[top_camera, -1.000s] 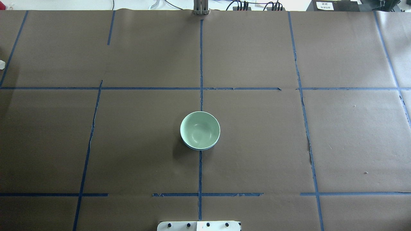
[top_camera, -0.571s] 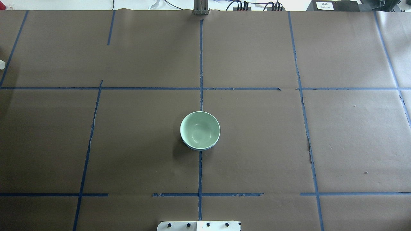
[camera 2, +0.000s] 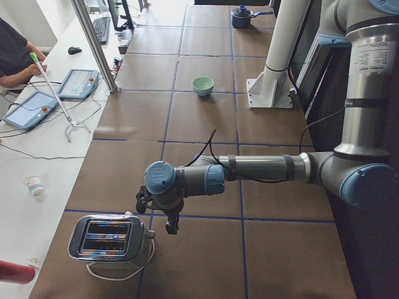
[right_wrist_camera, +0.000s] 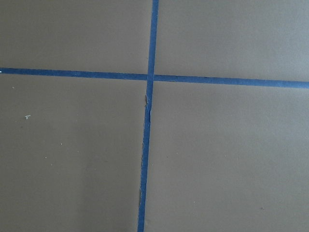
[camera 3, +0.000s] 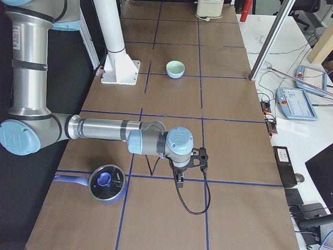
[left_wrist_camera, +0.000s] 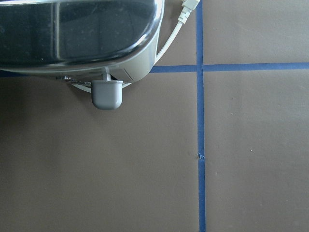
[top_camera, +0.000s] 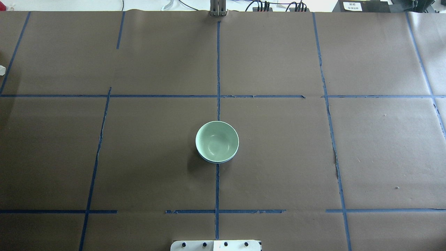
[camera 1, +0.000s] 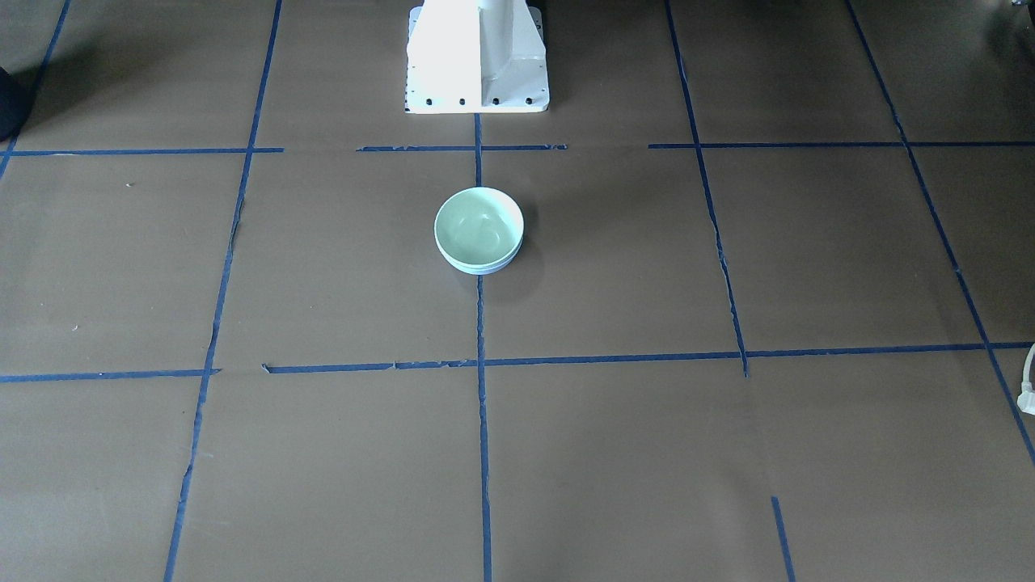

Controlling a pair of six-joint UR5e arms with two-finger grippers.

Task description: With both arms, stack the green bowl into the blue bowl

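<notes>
The green bowl (top_camera: 217,141) sits nested inside the blue bowl (top_camera: 213,161) at the table's middle, on the centre tape line. Only a thin blue rim shows under it, also in the front view (camera 1: 483,270) below the green bowl (camera 1: 479,226). Both arms are far from the bowls, at opposite table ends. My left gripper (camera 2: 170,223) hangs beside a toaster; my right gripper (camera 3: 179,179) hangs over a tape crossing. They show only in the side views, and both are open. Neither wrist view shows fingers or a bowl.
A chrome toaster (camera 2: 109,240) stands at the left end, also in the left wrist view (left_wrist_camera: 77,34). A lidded blue pot (camera 3: 106,183) sits at the right end beside the right arm. The white pedestal base (camera 1: 477,61) stands behind the bowls. An operator sits at a side desk (camera 2: 15,53).
</notes>
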